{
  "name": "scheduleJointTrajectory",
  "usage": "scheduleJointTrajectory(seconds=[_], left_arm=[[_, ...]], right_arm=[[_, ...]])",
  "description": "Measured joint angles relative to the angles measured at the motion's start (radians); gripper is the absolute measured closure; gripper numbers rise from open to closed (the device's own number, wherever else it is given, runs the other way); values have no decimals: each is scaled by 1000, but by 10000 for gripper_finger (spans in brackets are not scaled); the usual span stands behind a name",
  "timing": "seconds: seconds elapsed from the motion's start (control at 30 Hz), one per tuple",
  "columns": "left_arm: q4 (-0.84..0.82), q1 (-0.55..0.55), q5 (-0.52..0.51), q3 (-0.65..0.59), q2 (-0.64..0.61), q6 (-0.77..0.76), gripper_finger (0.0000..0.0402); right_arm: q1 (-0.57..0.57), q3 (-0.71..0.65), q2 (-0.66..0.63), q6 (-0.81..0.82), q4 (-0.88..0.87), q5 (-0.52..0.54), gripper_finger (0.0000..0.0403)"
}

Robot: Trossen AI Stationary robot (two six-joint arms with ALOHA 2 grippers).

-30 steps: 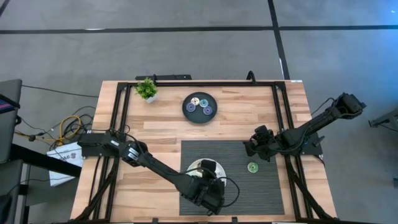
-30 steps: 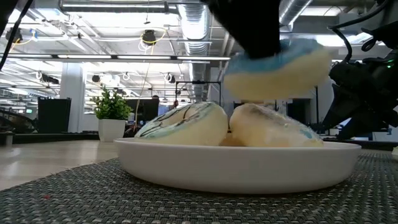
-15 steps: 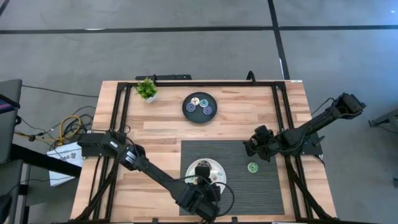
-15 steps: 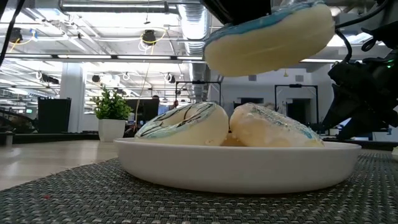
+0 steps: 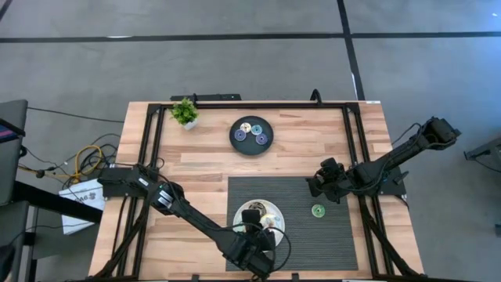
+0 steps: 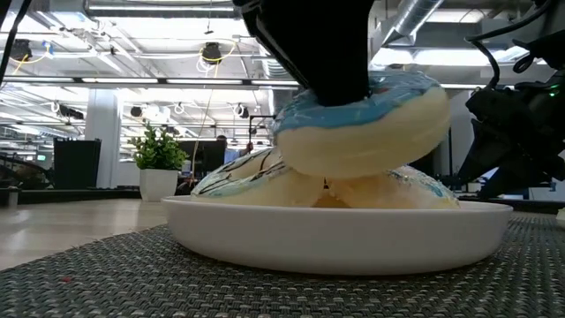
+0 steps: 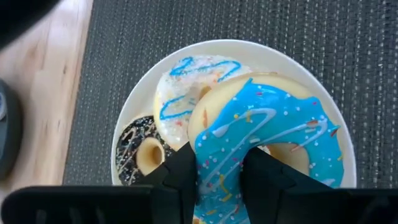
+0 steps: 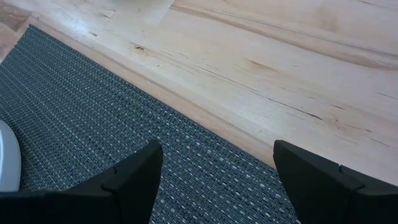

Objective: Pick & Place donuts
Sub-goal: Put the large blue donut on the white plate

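Note:
A white plate [image 7: 143,81] stands on the dark mat [image 7: 348,56] near the table's front edge. In it lie a white donut with blue drizzle [image 7: 186,93], a brown donut [image 7: 140,152] and a cream one [image 6: 415,187]. Over them my left gripper [image 7: 221,180] is shut on a blue-iced donut [image 6: 357,124]. A green mini donut [image 5: 318,210] lies on the mat to the plate's right. My right gripper [image 5: 321,185] waits open over the mat's far right part, nothing between its fingers [image 8: 134,177]. My left gripper pinches the blue donut's ring on its far left side, one finger [image 7: 183,174] at the outer rim and the other at the hole. The fingers slant down from the table's near side. The donut is tilted, its underside [image 6: 327,168] down against the donuts in the plate.
A black plate [image 5: 251,134] with several mini donuts stands at the table's far middle, and a small potted plant [image 5: 185,113] at the far left. Bare wood lies left of the mat and between the mat and the black plate.
My left gripper has come down toward the white plate and a little toward the table's left, rolling its wrist. The blue donut, held clear above the plate a second ago, has tipped and sunk until it meets the donuts lying there.

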Motion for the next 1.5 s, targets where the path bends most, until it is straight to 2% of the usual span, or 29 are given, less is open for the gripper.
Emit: scheduleJointTrajectory(seconds=[0.27, 0.53, 1.07, 1.27, 1.5], left_arm=[[15, -2, 14, 0, 11, -56, 306], [32, -2, 31, 0, 48, -45, 303], [10, -2, 40, 31, 48, -36, 215], [-71, -2, 47, 93, 48, -28, 205], [-99, -2, 76, 94, 49, -18, 205]], right_arm=[[0, 0, 0, 0, 0, 2, 106], [0, 0, 0, -19, 0, 2, 106], [0, 0, 0, -26, 1, 5, 106], [0, 0, 0, -26, 3, 5, 106], [0, 0, 0, -26, 3, 5, 106]])
